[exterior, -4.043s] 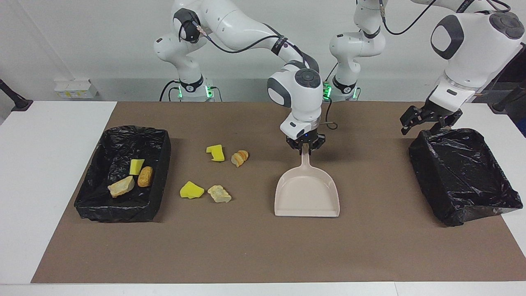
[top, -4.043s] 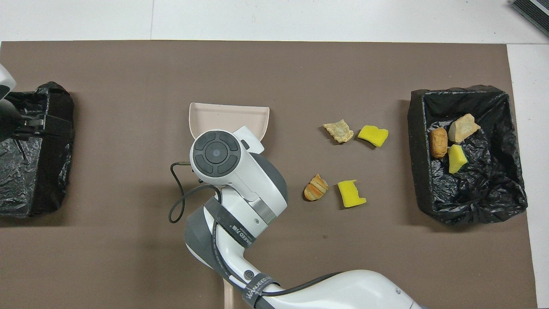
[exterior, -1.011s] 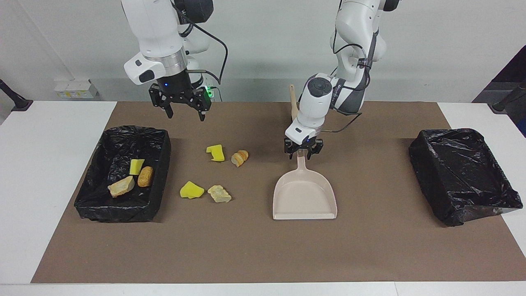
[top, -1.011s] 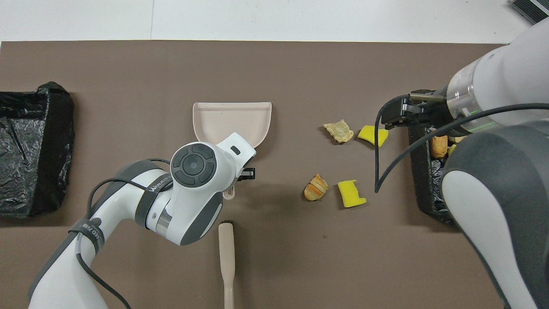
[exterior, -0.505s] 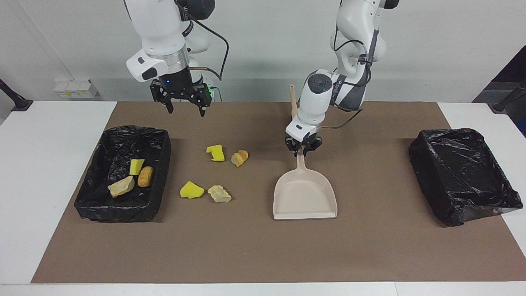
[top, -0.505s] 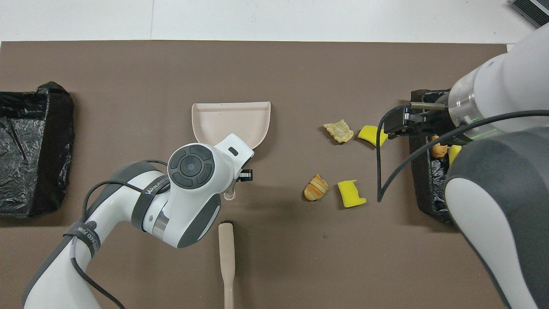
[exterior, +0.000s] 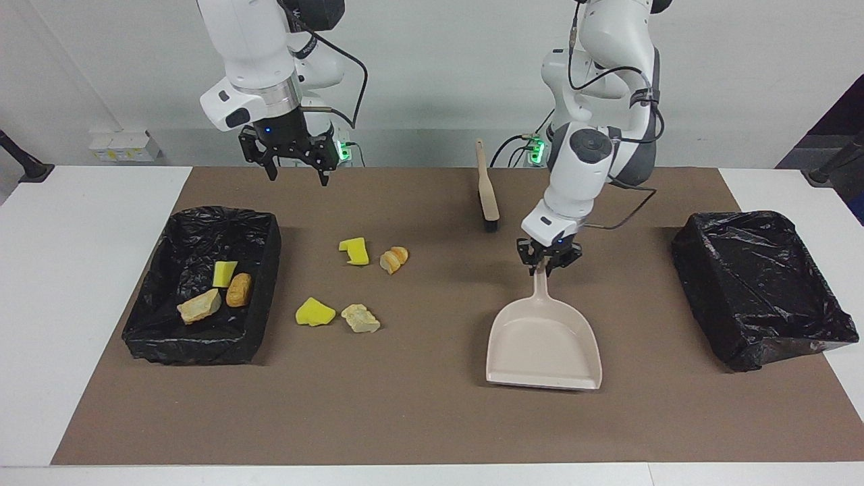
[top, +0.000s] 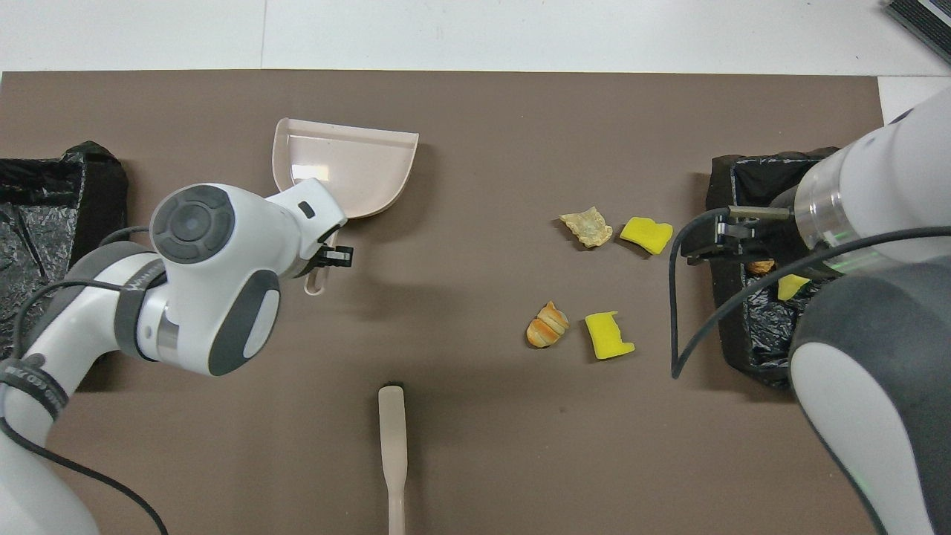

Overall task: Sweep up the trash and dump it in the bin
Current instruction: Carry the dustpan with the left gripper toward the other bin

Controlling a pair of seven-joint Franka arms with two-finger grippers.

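The left hand (exterior: 548,262) is closed on the thin handle of the pale beige plastic dustpan (exterior: 544,349), whose flat pan points away from the robots and lies low over the brown counter (exterior: 418,418). The right hand (exterior: 292,160) hangs in the air with its fingers wide apart and holds nothing; it is high over the counter, toward the right arm's end.

Four pieces of the trash lie on the counter: a yellow sponge chunk (exterior: 354,251) beside a golden-brown bread piece (exterior: 393,259), and, farther from the robots, a second yellow chunk (exterior: 314,312) beside a pale crumbly lump (exterior: 360,318). Three more pieces (exterior: 216,291) are already in the black-lined bin (exterior: 264,233) at the right arm's end. A second black-lined bin (exterior: 763,283) at the left arm's end looks empty.

I think the grip is the main risk: the handle is narrow and held near its end, so the pan can turn or tip. The pan is also well apart from the scraps, so it needs a long move. The beige brush with black bristles (exterior: 486,189) lies free, and nothing can be swept before the right hand takes it.

The facing view shows the brush's bristles and the left hand's grip; in the overhead view the left arm hides that grip and the right arm covers part of the filled bin.
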